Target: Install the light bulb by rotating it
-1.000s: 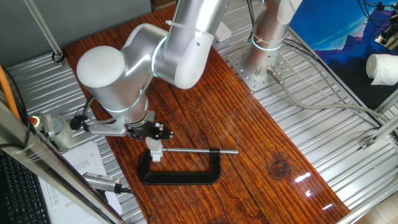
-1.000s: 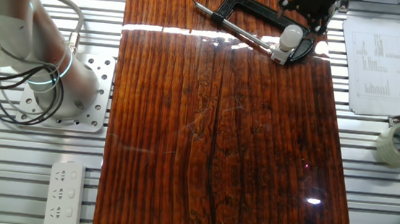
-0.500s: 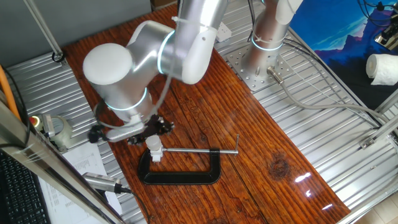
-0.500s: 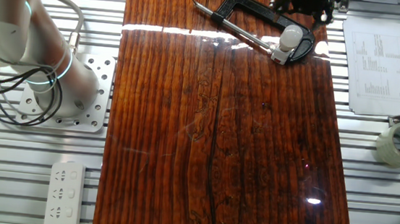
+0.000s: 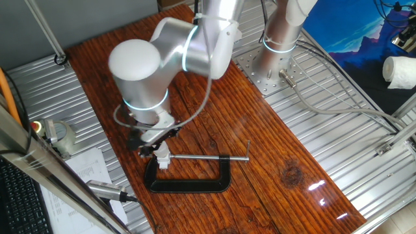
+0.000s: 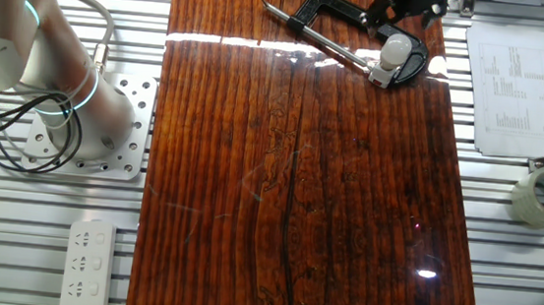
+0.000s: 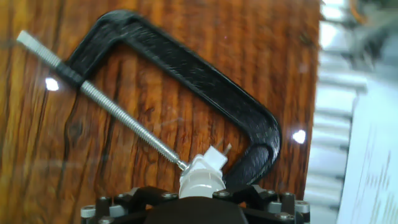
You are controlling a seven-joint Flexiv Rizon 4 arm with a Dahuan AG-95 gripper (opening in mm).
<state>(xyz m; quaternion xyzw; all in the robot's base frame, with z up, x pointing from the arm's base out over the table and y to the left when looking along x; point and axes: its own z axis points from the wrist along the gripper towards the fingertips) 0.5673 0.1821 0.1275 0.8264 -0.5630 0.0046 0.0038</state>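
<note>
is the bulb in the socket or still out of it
In. The bulb stands upright on the white socket block held in the clamp. How far it is screwed in cannot be told.

Silver arm [image 5: 175, 52], glowing cyan rings

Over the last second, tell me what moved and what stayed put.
The arm's wrist swung round above the bulb, turning the gripper about its axis; the big elbow joint shifted toward the table's middle. Whether the bulb itself turned cannot be told. The bulb, the socket and the clamp kept their places.
</note>
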